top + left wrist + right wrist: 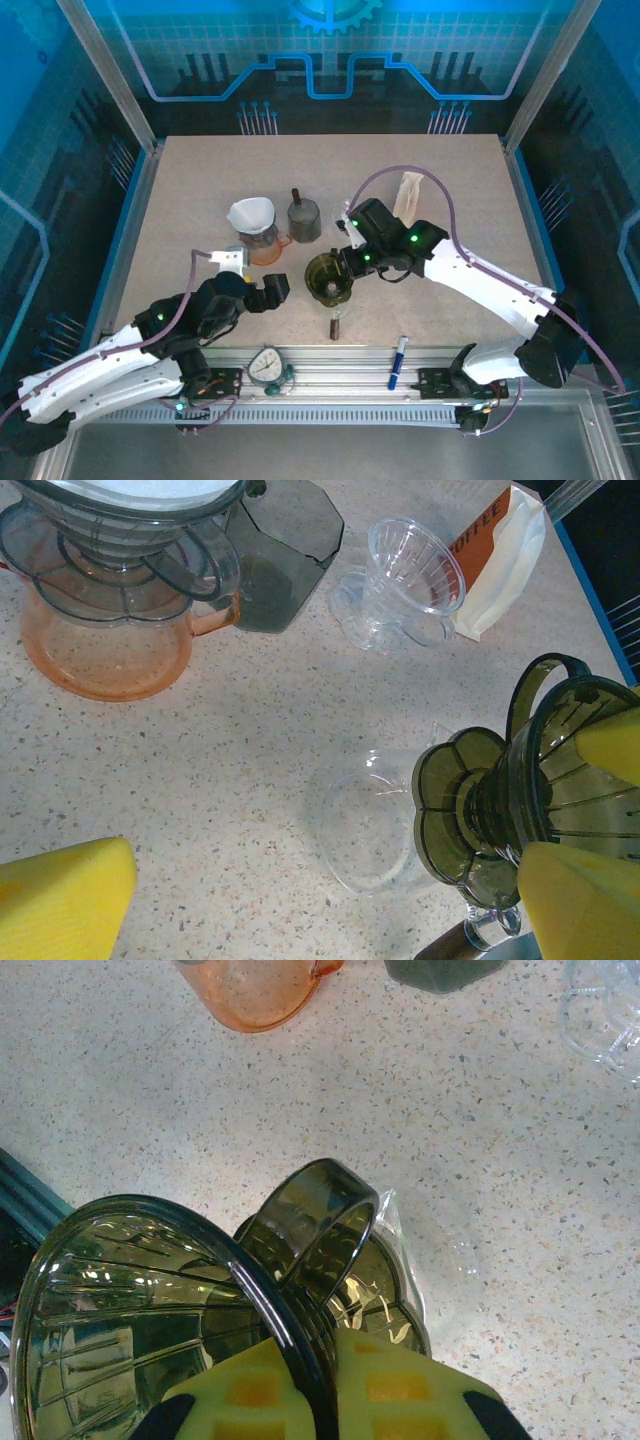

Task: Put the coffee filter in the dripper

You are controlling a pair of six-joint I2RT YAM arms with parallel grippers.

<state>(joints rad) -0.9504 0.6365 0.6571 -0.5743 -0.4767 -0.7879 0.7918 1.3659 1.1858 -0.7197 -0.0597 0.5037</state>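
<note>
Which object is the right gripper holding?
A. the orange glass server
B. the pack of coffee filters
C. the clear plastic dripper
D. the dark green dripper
D. In the right wrist view, the right gripper is clamped across the rim of the dark green dripper.

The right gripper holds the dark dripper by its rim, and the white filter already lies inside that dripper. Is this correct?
Not quite. The right gripper does hold the dark dripper by its rim, but that dripper is empty, as the right wrist view shows. The white filter lies in the other dripper, on the orange carafe.
</note>
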